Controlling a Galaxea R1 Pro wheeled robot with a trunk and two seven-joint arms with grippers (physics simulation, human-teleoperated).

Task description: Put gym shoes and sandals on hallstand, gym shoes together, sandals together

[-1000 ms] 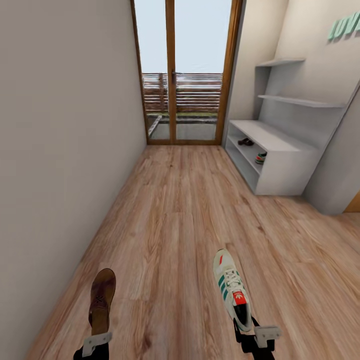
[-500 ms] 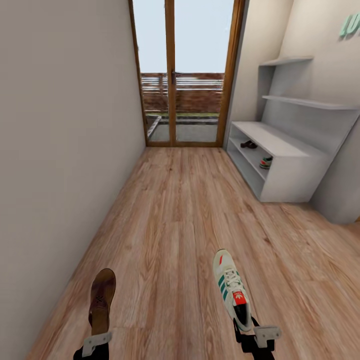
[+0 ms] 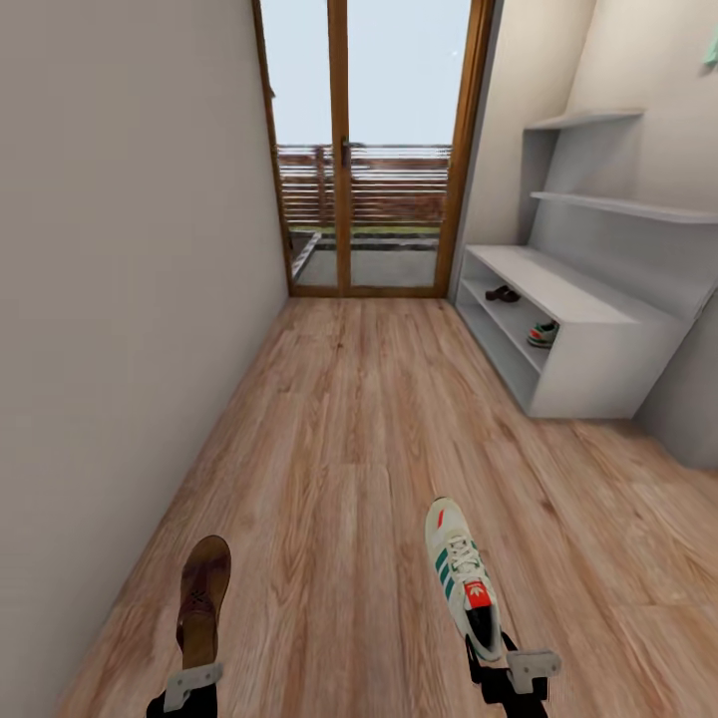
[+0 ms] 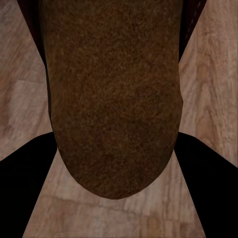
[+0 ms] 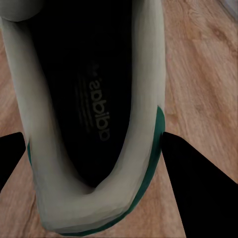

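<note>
Left claw point(image 3: 189, 688) held a sandal point(image 3: 202, 596), right claw point(image 3: 514, 673) a sneaker point(image 3: 461, 575); each should be set beside its mate on the bench point(image 3: 588, 329).

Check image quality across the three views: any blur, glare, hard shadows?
Head view: flat even light, no glare, wide-angle stretch at edges. Left wrist view: sandal very close, grainy, soft. Right wrist view: gym shoe opening dark inside, insole print legible.
</note>
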